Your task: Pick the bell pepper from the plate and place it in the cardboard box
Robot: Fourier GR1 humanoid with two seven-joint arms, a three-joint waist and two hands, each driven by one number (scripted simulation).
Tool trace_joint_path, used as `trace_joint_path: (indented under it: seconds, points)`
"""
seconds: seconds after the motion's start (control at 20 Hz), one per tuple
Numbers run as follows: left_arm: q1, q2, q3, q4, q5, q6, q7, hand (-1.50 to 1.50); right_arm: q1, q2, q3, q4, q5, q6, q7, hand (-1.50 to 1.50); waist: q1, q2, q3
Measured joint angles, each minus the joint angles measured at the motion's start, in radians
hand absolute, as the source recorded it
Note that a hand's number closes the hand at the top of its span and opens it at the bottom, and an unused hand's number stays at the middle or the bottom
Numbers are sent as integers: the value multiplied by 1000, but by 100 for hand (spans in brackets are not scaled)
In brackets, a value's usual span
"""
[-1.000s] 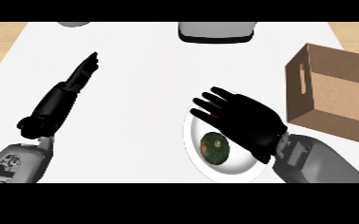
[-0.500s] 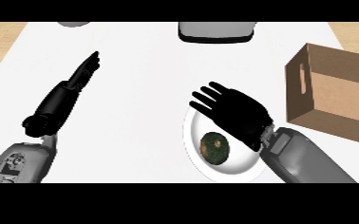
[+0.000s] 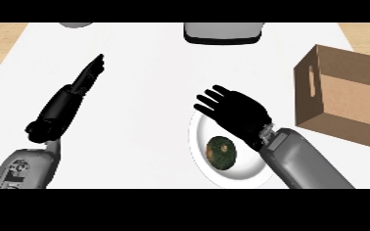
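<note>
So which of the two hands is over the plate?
The right robot hand, fingers spread above the plate with the bell pepper; the left robot hand rests apart.

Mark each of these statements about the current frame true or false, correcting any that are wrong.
1. The bell pepper lies on the plate. True.
2. The right hand has its fingers curled round the pepper. False: the fingers are spread open above the plate's far edge, and the pepper lies bare beside the wrist.
3. The cardboard box stands to the right of the plate. True.
4. The left hand rests inside the box. False: it is at the view's left, fingers straight, far from the box.
5. The pepper is already in the box. False: it is on the plate.
</note>
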Motion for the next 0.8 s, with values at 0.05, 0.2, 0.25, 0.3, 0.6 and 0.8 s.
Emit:
trace_joint_path:
  seconds: [0.05,0.2,0.25,0.3,0.6,0.8]
  points:
    - [4,0,10,11,0,-9,-10,0,3,2,-5,12,10,-9,-11,-150,0,0,0]
    - [6,-5,27,-10,-5,-25,3,0,11,11,-16,41,49,-28,-28,-150,0,0,0]
    - [6,-9,28,-9,-9,-28,5,0,15,11,-21,60,63,-54,-37,-150,0,0,0]
    - [7,-17,28,-14,-16,-27,12,0,21,19,-25,63,77,-60,-34,-150,0,0,0]
    - [10,-34,50,-32,-34,-49,18,0,1,66,-64,172,140,-114,-60,-150,1,0,0]
    - [25,-48,56,-59,-41,-61,36,0,-6,77,-88,249,163,-151,-107,150,2,0,0]
